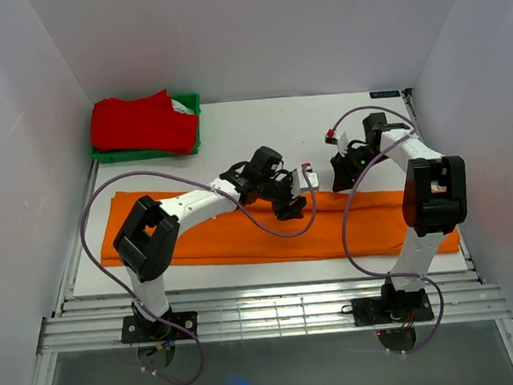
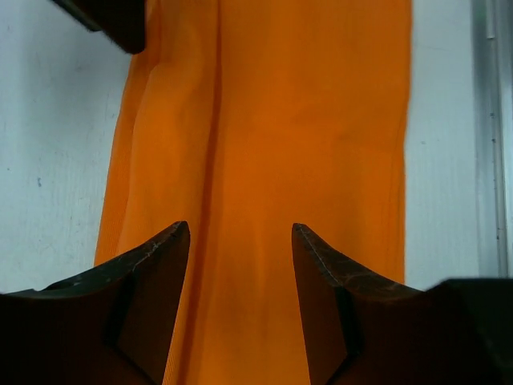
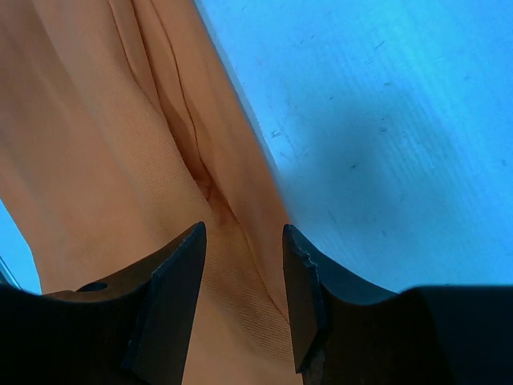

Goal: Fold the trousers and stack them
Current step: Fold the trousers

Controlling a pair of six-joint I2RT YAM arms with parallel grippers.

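Robotics lab test cell, white bench [image 1: 261,126] boxed in on three sides by plain white panel walls [image 1: 23,129], left arm [image 1: 196,205] and right arm [image 1: 433,193] bolted side by side to a slotted aluminium frame [image 1: 265,315] at the near edge, loose purple cables [image 1: 82,233] looping from each arm

— What lies on your table?

— My white table [image 1: 261,130] carries two things directly; the orange trousers [image 1: 242,237] lie flat in one long band across the near half, from nine o'clock to three o'clock; creases run along their length; their near edge sits close to the six o'clock edge.

— And further back?

— At eleven o'clock, in the far corner, a green piece [image 1: 148,153] rests on the tabletop, well apart from the trousers; it is mostly covered, so I cannot tell cloth from tray.
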